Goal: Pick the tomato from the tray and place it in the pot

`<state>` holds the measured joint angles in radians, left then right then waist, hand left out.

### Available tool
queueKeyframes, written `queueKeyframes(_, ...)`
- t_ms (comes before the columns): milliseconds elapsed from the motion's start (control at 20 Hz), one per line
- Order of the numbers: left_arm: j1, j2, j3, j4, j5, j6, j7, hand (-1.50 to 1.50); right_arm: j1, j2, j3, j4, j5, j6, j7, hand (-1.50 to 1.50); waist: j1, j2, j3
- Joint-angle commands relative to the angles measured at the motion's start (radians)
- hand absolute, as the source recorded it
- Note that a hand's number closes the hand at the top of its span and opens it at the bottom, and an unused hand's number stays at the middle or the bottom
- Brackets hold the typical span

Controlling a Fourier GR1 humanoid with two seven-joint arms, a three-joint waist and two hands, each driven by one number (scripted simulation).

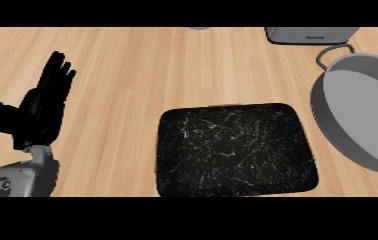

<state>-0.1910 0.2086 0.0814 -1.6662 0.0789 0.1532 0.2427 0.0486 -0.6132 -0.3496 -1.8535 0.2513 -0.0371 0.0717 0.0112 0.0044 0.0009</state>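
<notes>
The black tray (236, 151) lies at the surface's (148, 64) near edge with no tomato showing on it, and the grey pot (347, 109) at the right edge shows only its bare inside. The left robot hand (46, 101) rests by the left edge, fingers straight and up, holding nothing; the tomato is nowhere in view, nor is the right robot hand.
</notes>
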Motion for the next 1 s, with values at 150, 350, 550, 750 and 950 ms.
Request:
queueKeyframes(150, -0.071, 0.018, 0.026, 0.060, 0.021, -0.021, 0.014, 0.00, -0.126, -0.048, 0.054, 0.358, 0.319, -0.174, -0.136, 1.50, 0.017, 0.008, 0.000)
queueKeyframes(350, -0.063, 0.024, 0.033, 0.040, 0.010, -0.021, 0.020, 0.00, -0.277, -0.040, 0.069, 0.614, 0.327, -0.194, -0.244, 1.50, 0.005, 0.000, 0.000)
queueKeyframes(550, -0.033, 0.017, 0.040, 0.026, 0.026, -0.037, 0.006, 0.00, -0.346, -0.028, 0.047, 0.842, 0.289, -0.187, -0.363, 1.50, 0.004, 0.000, 0.000)
queueKeyframes(750, -0.041, -0.031, -0.014, 0.058, -0.032, 0.001, -0.035, 0.00, -0.465, -0.014, 0.037, 1.037, 0.246, -0.098, -0.327, -1.50, 0.017, 0.005, 0.001)
queueKeyframes(950, -0.039, -0.007, 0.025, 0.052, 0.002, -0.019, -0.017, 0.00, -0.545, -0.011, 0.051, 1.155, 0.206, 0.024, -0.436, -1.50, 0.017, 0.004, 0.001)
